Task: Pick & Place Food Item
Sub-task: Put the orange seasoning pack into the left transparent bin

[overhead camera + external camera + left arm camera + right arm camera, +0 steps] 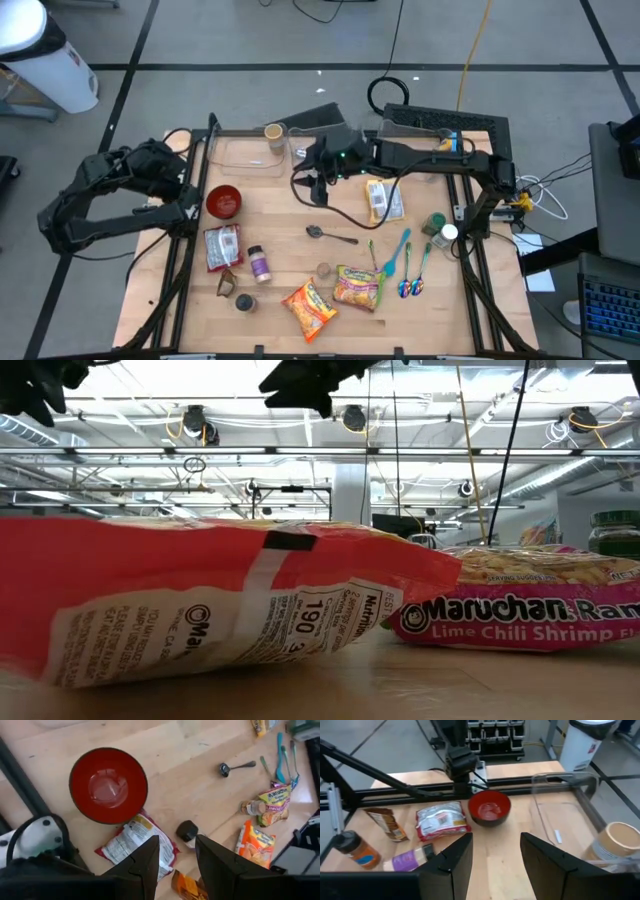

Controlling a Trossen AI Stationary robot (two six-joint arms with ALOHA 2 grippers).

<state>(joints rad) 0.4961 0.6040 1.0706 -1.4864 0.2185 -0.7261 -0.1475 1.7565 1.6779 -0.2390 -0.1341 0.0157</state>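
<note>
while both arms hover above the table, we see the left gripper [177, 865] and right gripper [496, 862] with fingers apart, holding nothing. our ramen packet [223, 247] lies just beside the red bowl [224, 201].

I saw even, bright overhead light on the wooden table [300, 260], with only soft, short shadows. In the low view the ceiling lights [200, 375] blew out to white glare, and the red packet [200, 600] right at the lens was soft and out of focus. Both wrist views looked slightly blurred, their dark fingers [145, 865] underexposed.
</note>
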